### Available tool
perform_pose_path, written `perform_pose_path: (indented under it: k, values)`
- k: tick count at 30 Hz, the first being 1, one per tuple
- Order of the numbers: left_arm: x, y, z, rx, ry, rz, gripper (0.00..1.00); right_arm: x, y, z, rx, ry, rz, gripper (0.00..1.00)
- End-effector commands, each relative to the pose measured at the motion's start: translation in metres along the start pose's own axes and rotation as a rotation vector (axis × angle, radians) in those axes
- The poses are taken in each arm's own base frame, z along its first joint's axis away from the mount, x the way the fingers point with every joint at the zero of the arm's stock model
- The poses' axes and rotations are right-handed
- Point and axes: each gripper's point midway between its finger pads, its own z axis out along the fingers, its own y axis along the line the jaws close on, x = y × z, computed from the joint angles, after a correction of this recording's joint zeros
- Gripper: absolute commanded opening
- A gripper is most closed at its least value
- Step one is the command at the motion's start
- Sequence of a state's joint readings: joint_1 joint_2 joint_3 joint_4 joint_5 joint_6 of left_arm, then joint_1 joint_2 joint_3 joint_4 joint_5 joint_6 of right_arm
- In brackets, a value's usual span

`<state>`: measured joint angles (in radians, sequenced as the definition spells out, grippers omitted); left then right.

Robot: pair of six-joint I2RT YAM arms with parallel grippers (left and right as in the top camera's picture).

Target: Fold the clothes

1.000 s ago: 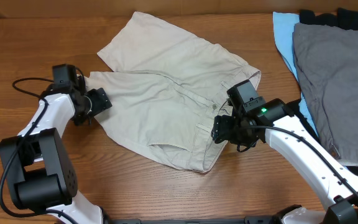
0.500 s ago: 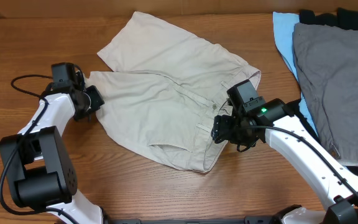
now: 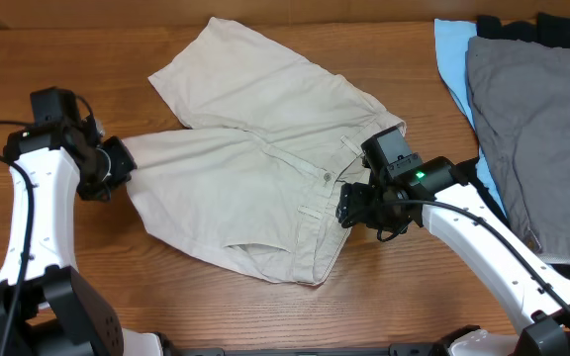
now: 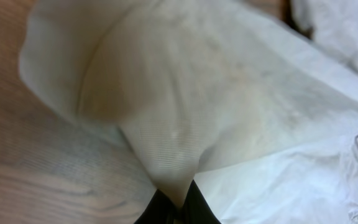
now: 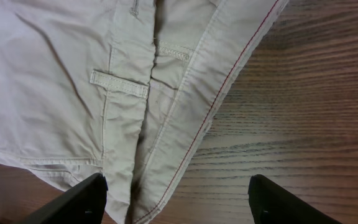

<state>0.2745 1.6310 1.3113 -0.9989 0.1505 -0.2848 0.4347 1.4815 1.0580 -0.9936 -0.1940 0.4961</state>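
Left claw (image 3: 117, 166) pinches shorts (image 3: 255, 168) hem; right claw (image 5: 179, 200) hovers agape.

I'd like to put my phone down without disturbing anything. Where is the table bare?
Bare table lies along the middle of the near edge, in front of the beige shorts, and at the far left corner. A narrow strip runs beside the light blue garment. The right is crowded with grey shorts.

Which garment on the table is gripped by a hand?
The beige shorts, pinched at one corner by the left hand; the grey shorts lie untouched at the right edge.
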Motion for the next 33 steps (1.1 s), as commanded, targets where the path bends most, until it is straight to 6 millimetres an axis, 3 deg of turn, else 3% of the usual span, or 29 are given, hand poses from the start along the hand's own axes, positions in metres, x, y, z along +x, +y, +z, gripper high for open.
perform_pose_path:
  k: [1,8,14,16,19,20,21,26,33]
  values:
    - [-0.002,-0.014,0.015,-0.023,-0.002,0.084,0.04,0.000,-0.001,0.001,0.008,-0.004,-0.019,0.76]
    - [-0.033,-0.068,0.079,0.012,-0.108,0.156,0.04,0.000,-0.001,0.001,0.008,-0.003,-0.019,0.76]
    - [-0.065,-0.118,0.116,0.084,-0.280,0.181,0.08,0.002,-0.002,0.001,0.012,0.003,-0.016,0.76]
    - [-0.071,-0.135,0.128,0.105,-0.329,0.210,0.34,0.002,-0.002,0.001,0.012,0.003,-0.017,0.76]
    - [-0.070,-0.150,0.142,0.127,-0.349,0.246,0.85,0.002,-0.002,0.001,0.011,0.003,-0.017,0.76]
    - [-0.068,-0.152,0.145,0.127,-0.347,0.254,0.98,0.002,-0.002,0.001,0.011,0.003,-0.017,0.76]
    - [-0.067,-0.152,0.147,0.125,-0.343,0.255,1.00,0.002,-0.002,0.001,0.012,0.003,-0.016,0.76]
    - [-0.068,-0.143,0.133,0.104,-0.283,0.235,1.00,0.002,-0.002,0.001,0.013,0.005,-0.016,0.76]
    - [-0.104,-0.143,0.051,0.086,-0.270,0.267,1.00,0.002,-0.002,0.001,0.013,0.005,-0.016,0.76]
